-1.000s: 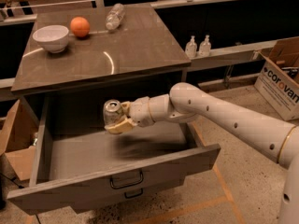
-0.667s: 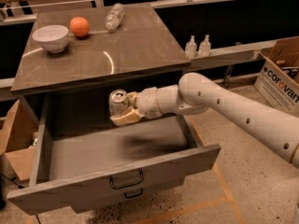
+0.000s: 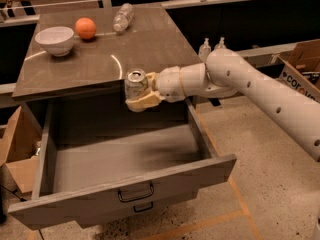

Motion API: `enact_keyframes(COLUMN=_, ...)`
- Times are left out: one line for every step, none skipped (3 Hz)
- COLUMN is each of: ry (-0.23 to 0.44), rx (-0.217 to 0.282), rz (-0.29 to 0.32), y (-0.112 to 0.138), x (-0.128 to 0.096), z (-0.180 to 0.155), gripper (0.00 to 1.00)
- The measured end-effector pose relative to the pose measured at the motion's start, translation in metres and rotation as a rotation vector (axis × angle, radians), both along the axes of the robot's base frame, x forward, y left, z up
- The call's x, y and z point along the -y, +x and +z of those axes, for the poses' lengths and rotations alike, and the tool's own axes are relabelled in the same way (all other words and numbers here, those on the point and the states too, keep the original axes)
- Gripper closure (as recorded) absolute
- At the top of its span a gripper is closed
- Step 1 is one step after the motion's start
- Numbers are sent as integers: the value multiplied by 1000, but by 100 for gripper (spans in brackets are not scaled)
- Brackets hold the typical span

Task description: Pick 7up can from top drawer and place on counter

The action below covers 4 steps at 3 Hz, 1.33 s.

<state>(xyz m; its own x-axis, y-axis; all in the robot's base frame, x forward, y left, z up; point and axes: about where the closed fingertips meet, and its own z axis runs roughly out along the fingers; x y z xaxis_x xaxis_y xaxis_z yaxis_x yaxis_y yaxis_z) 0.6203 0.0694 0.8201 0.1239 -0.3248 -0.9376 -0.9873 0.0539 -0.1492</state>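
One small silvery-white 7up can is hanging upright, clamped in the tan two-finger gripper, at the front edge of the glossy grey-brown counter above the open wide grey top drawer; rising clear of that edge before moving inward is looking wisest.

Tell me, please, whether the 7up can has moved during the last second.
Yes. Held in the gripper, the 7up can has risen from inside the top drawer until its top reaches the front edge of the counter.
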Motion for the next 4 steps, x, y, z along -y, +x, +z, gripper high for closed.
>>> enact_keyframes(ry=6, rx=17, rz=14, y=12, x=15, z=41, gripper=100)
enact_keyframes(ry=-2, rx=38, rz=36, y=25, x=23, z=75, gripper=100)
enact_keyframes(ry=7, rx=32, rz=84, y=50, x=1, z=84, gripper=100)
enact_keyframes(ry=31, rx=16, rz=134, y=80, x=-52, z=80, gripper=100)
